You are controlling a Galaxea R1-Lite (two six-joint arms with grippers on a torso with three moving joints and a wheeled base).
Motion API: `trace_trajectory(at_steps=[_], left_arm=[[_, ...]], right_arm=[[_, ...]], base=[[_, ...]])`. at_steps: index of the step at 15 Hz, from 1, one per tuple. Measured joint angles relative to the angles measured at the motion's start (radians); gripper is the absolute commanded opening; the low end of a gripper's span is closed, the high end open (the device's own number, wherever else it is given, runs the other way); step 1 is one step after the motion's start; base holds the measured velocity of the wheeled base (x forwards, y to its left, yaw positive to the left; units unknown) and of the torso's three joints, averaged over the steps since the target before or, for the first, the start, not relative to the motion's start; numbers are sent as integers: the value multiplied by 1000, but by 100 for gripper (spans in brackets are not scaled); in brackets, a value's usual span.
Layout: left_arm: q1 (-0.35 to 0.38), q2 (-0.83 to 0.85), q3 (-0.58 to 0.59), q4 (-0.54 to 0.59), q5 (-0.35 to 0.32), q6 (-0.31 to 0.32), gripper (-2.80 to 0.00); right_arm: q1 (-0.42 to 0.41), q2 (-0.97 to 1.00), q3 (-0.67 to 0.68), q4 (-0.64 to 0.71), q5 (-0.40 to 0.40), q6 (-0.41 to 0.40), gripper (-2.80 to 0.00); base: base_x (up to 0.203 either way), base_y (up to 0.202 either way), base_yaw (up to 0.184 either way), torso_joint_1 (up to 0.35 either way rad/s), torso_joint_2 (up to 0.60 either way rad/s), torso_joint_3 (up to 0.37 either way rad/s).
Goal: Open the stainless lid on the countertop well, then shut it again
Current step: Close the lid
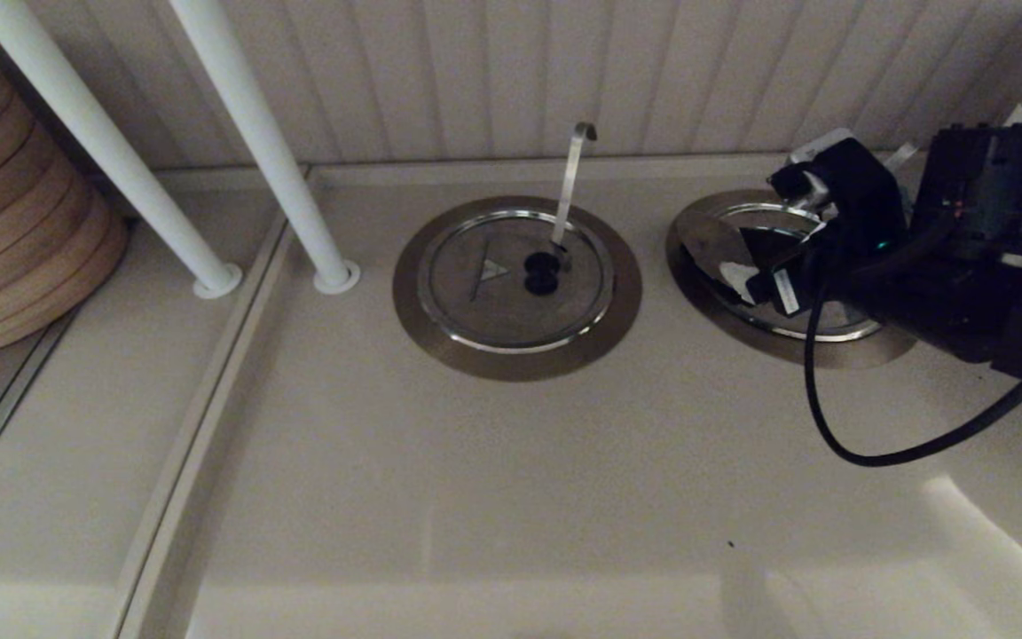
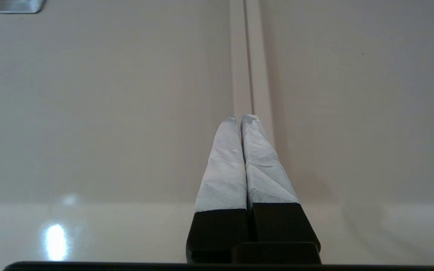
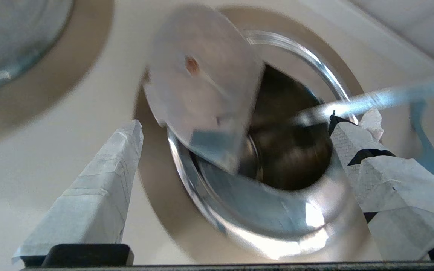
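Right gripper spread wide, empty, over countertop well; stainless lid folded up, half open. Left gripper pinched closed, empty, above bare counter.

Dim head view; bright wrist views; motion-blurred stainless lid.

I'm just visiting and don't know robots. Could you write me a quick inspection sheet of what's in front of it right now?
Surface: pale countertop.
Job's things: stainless lid folded up and tilted; countertop well open, dark inside; ladle handle slants across it.
Clutter: twin well closed, its hooked handle upright; bamboo steamers at far left.
Grippers: right gripper above the open well, fingers spread, holding nothing; left gripper over bare counter, shut.
Cables: black cable loops from the right arm.
Surroundings: panelled wall, two white poles.
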Motion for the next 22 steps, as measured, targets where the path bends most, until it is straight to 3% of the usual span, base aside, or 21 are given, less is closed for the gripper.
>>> trace_trajectory(at_steps=[2, 9, 22], left_arm=[[0, 0, 0, 0, 0, 0, -280], [0, 0, 0, 0, 0, 0, -280], [0, 0, 0, 0, 0, 0, -280]], right_arm=[[7, 47, 13, -91, -1, -16, 0], [25, 149, 47, -193, -6, -46, 0], [10, 192, 23, -273, -47, -70, 0]], base=[[0, 0, 0, 0, 0, 0], [0, 0, 0, 0, 0, 0], [0, 0, 0, 0, 0, 0]])
